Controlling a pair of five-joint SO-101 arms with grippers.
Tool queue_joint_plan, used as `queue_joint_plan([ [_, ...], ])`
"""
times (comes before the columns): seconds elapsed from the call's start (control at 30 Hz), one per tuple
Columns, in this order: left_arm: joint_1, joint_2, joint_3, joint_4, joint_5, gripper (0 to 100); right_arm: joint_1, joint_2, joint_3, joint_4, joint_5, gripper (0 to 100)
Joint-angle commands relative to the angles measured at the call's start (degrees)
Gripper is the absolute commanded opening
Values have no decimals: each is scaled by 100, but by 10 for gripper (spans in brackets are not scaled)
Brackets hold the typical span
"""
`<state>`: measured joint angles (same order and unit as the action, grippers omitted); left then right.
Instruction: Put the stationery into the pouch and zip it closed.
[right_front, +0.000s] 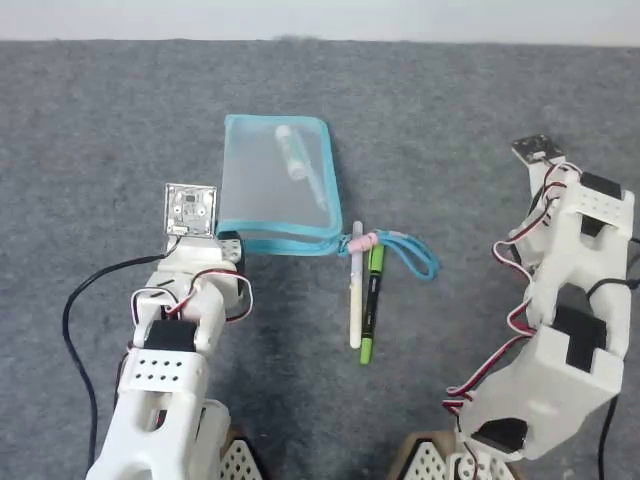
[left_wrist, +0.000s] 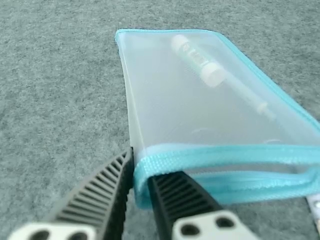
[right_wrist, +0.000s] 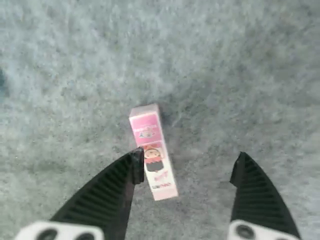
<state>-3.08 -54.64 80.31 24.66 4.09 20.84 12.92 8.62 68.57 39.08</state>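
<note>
Grey felt (right_front: 100, 150) covers the bench up to a pale wall (right_front: 320, 18). Left of centre, the left jaws clench the zip corner of the turquoise pouch (right_front: 275, 190), which has a white tube (right_front: 291, 150) inside. Mid-bench, a white pen (right_front: 354, 300) and a green pen (right_front: 370, 310) lie side by side. Rightward, the right jaws hang released over a pink eraser (right_wrist: 152, 150).

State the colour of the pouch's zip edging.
The zip edging is turquoise, clearest in the left wrist view.
</note>
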Motion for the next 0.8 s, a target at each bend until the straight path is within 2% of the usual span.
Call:
queue_joint_plan([
  [0.0, -18, -114, -145, -158, 0, 12, -154, -822, -492, 655, -440, 270],
  [0.07, -18, -114, -154, -158, 18, 12, -567, -1121, -492, 1358, -941, 270],
  [0.13, -18, -114, -163, -158, 18, 12, -1112, -1464, -290, 1587, -1442, 270],
  [0.2, -26, -114, -163, -158, 18, 12, -1789, -1833, 185, 1402, -2084, 270],
  [0.33, -26, -114, -171, -185, 9, 12, -3213, -2290, 1512, 409, -3191, 262],
  [0.47, -26, -114, -180, -185, -9, 12, -4154, -2440, 1978, 66, -4290, 193],
  [0.6, -26, -114, -189, -193, -18, 12, -4875, -2440, 2136, 57, -4765, 186],
  [0.77, -26, -114, -233, -193, -18, 12, -5270, -2440, 2418, -365, -4800, 239],
])
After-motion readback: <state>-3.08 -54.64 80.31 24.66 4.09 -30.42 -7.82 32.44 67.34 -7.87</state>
